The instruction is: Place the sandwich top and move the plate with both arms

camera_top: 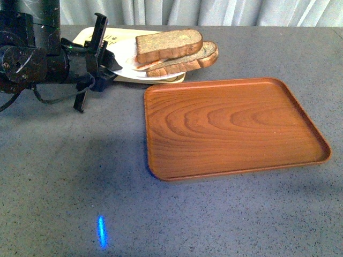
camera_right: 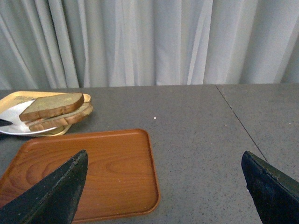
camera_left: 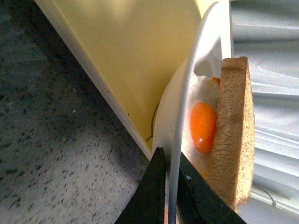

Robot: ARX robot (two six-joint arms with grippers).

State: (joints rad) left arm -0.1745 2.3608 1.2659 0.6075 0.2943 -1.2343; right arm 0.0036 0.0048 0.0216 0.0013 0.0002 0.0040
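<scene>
Grey speckled stone-look tabletop (camera_top: pixel 64 176) spreads under both my claws. The rectangular brown wood-grain tray (camera_top: pixel 230 126) lies flat on it, below and ahead of my right claw (camera_right: pixel 164 157), whose two black fingers are spread wide with nothing between them. That claw shows only in its own wrist view.

The pale yellow rectangular tray (camera_top: pixel 88 36) lies just beyond my left claw (camera_top: pixel 110 61), running off to one side of it. On that tray rests the round white plate (camera_top: pixel 124 53). My left claw is pinching its near rim, one black toothed finger (camera_left: pixel 152 191) under the rim and one above, both touching it.

On the plate, straight out from my left fingertips, lies a long brown bread slice with a rounded end (camera_top: pixel 185 63). The squarish thick slice of brown bread, the sandwich top (camera_top: pixel 169 44), sits on top of it, shifted towards my left claw so the lower slice's far end pokes out. Between them, close to my upper finger, a fried egg with an orange yolk (camera_left: pixel 203 127) shows against the sandwich top's crust.
</scene>
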